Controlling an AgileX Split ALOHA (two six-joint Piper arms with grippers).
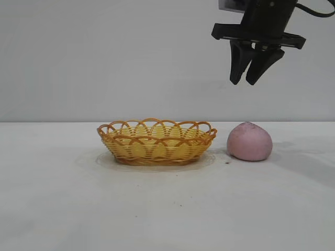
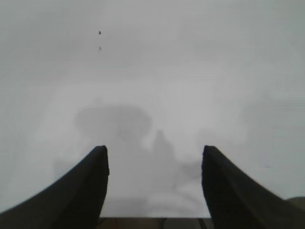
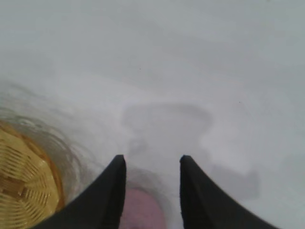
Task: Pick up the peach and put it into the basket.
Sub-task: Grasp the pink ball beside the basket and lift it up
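The dusty-pink peach (image 1: 249,141) rests on the white table just right of the yellow wicker basket (image 1: 156,141), a small gap between them. High above the peach hangs my right gripper (image 1: 252,79), open, fingers pointing down and holding nothing. In the right wrist view the peach (image 3: 143,210) shows far below between the black fingertips (image 3: 118,164) of the right gripper (image 3: 152,160), with the basket (image 3: 24,186) to one side. My left gripper (image 2: 155,150) is open over bare table and is out of the exterior view.
The white table (image 1: 63,209) spreads wide in front of and to the left of the basket. A plain grey wall stands behind. A few tiny dark specks lie near the peach.
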